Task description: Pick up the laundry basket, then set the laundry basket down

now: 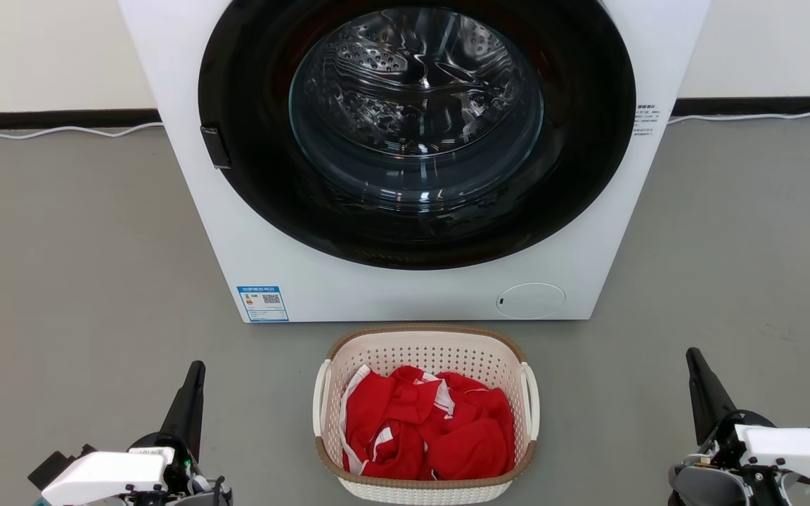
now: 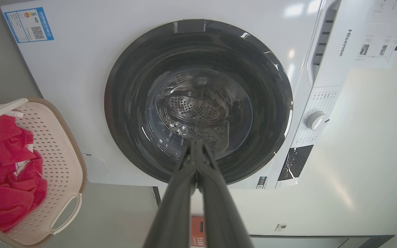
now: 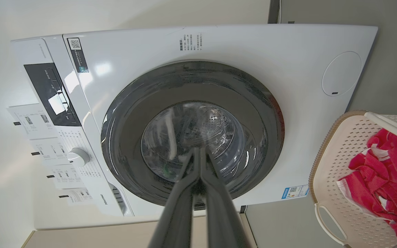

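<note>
Laundry basket point(image 1: 433, 355) sits upright on the grey floor point(image 1: 81, 281), just in front of the washer point(image 1: 264, 232) and about centred under its round door point(image 1: 415, 105). A thin strip of floor shows between washer and basket, so they are apart.

Basket holds a heap of red clothes point(image 1: 426, 429) with white trim, piled below the brown rim. Both white loop handles are free, one on each side as seen from the washer.

Left gripper point(image 1: 196, 369): in front of the washer, out past its left front corner, off to the side of the basket and not touching it. Fingers pressed together, tips meeting, nothing between them. In the left wrist view they point at the washer door.

Right gripper point(image 1: 692, 353): in front of the washer, out past its right front corner, likewise apart from the basket. Fingers clenched tip to tip, empty, aimed at the washer door in the right wrist view.

Blue label point(image 1: 262, 303) on the washer's lower left front.
</note>
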Tool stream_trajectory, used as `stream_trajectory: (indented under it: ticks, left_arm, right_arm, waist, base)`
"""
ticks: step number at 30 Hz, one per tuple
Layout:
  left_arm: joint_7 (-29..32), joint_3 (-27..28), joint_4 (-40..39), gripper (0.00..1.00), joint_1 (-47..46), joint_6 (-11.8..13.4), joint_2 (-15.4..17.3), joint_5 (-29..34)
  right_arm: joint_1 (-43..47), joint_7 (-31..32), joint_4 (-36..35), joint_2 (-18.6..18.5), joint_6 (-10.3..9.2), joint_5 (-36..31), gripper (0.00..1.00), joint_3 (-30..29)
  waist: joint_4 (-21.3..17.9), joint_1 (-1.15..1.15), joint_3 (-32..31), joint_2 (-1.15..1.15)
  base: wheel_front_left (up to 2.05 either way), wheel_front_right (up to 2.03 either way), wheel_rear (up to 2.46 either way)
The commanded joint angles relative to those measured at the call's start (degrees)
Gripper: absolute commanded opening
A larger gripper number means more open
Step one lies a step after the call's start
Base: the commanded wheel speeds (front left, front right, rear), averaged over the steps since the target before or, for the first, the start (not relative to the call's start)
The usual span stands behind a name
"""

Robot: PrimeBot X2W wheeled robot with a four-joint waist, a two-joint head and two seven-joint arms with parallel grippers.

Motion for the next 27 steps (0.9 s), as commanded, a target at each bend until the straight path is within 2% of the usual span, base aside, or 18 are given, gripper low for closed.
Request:
stream_trajectory:
  ticks: [1,27]
  left_arm:
    - [0.35,1.78,-1.67,0.00,-3.20,-0.39,0.77,-0.29]
    - [0.35,1.78,-1.67,0.00,-3.20,-0.39,0.77,-0.29]
  right_arm:
    - [-2.36,0.58,-1.79,-0.26,0.42,0.38,0.00,1.12]
    - [-2.36,0.58,-1.79,-0.26,0.42,0.38,0.00,1.12]
  waist:
    - [0.00,0.00,0.00,0.00]
    - [0.00,0.00,0.00,0.00]
  base:
    - [0.00,0.00,0.00]
    - [0.00,0.00,0.00]
